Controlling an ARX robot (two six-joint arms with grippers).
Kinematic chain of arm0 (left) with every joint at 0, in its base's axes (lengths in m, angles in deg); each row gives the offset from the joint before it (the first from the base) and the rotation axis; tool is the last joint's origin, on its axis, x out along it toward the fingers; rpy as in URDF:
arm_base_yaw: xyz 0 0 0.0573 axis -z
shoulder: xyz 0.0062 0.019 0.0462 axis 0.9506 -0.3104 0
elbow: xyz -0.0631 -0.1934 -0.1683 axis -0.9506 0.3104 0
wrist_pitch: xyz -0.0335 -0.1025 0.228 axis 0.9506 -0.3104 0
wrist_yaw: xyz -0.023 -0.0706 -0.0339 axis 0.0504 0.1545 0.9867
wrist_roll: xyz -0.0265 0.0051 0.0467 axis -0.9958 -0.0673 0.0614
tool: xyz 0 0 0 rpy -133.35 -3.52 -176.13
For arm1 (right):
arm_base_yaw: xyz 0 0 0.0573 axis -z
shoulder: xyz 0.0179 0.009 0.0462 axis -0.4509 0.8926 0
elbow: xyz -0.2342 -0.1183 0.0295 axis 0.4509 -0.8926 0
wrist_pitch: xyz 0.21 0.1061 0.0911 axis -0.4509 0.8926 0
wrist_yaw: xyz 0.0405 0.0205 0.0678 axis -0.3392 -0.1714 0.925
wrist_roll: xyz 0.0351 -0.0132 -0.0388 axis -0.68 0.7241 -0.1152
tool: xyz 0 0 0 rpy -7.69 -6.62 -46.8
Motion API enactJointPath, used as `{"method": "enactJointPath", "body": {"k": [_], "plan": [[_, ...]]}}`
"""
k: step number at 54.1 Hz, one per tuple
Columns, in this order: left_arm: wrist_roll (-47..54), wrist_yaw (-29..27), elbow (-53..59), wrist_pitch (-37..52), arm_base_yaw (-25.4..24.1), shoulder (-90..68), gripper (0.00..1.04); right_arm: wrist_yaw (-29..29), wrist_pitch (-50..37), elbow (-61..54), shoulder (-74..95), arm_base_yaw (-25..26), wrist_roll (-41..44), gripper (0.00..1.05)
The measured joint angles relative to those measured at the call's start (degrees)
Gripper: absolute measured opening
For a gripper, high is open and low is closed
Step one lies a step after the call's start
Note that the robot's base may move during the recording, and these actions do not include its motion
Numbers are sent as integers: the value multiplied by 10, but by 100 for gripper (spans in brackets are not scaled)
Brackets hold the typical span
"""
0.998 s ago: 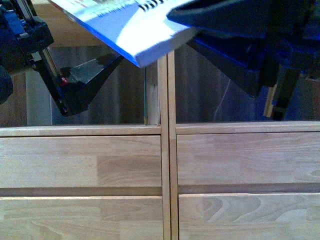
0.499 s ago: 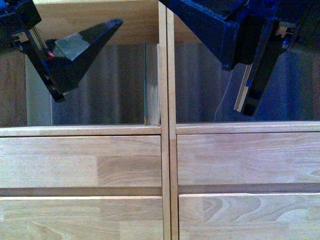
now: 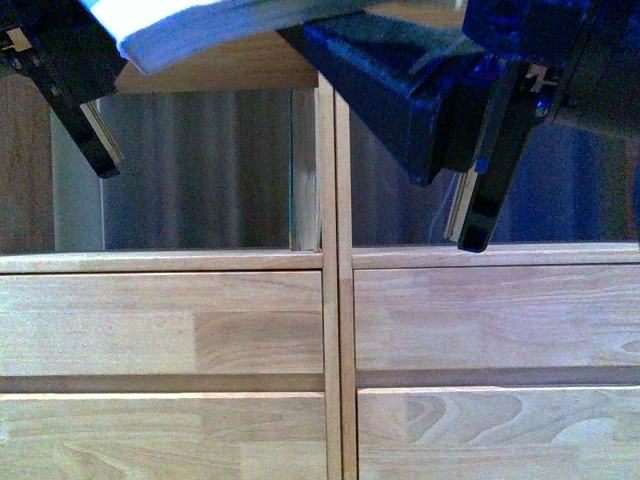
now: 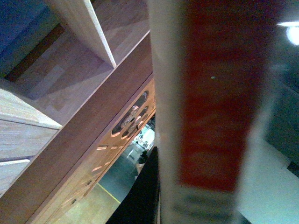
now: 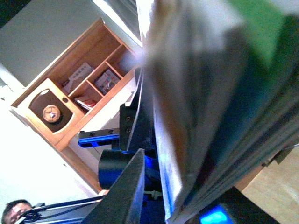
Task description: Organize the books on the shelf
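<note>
Carrying step, I judge: the softcover sits at 11 o'clock before the shelf, by the left fingers (grip hidden, I cannot tell); right fingers seem clamped on the same book; next, turn it upright into a compartment.

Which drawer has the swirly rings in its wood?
The lower right drawer front of the shelf: its grain curls into rings. The rest show mostly straight grain.
</note>
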Motion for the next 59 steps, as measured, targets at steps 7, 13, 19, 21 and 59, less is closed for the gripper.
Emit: {"method": "enactJointPath", "body": {"k": [7, 13, 19, 21, 59], "plan": [[6, -3, 0, -6, -5, 1, 7, -10, 15, -1, -1, 6, 25, 48], [17, -7, 1, -17, -14, 4, 7, -21, 34, -6, -8, 19, 46, 60], [35, -14, 3, -37, -26, 10, 7, -41, 66, -12, -20, 34, 83, 72], [45, -16, 5, -52, -31, 16, 7, -45, 82, -15, -27, 41, 100, 76], [622, -242, -151, -444, -112, -46, 7, -136, 264, -103, -233, 151, 611, 98]]}}
